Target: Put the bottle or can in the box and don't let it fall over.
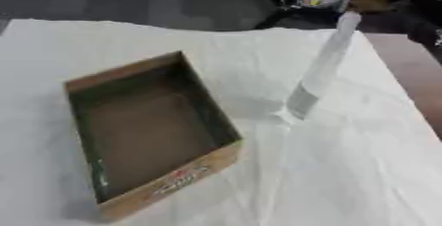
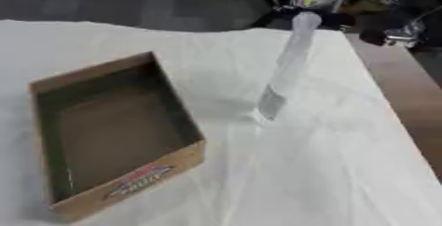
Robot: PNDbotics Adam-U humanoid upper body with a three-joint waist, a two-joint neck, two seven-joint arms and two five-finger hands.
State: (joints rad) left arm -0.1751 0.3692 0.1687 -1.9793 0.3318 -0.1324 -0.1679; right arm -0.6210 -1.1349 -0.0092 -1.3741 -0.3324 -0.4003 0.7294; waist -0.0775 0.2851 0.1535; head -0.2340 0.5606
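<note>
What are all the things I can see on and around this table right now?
bottle: one, clear with a whitish cap, standing on the table right of the box, apart from it and leaning in the picture.
box: one, brown cardboard, open on top, nothing inside, red print on its near wall, on the table's left half.
table: one, covered with a wrinkled white cloth, a brown strip bare along its right edge.
floor: dark grey, beyond the table's far edge, with pinkish cloth and dark clutter too blurred to name.
robot's right hand: black and silver, at the upper right of the right eye view; the left hand can't be made out.
</note>
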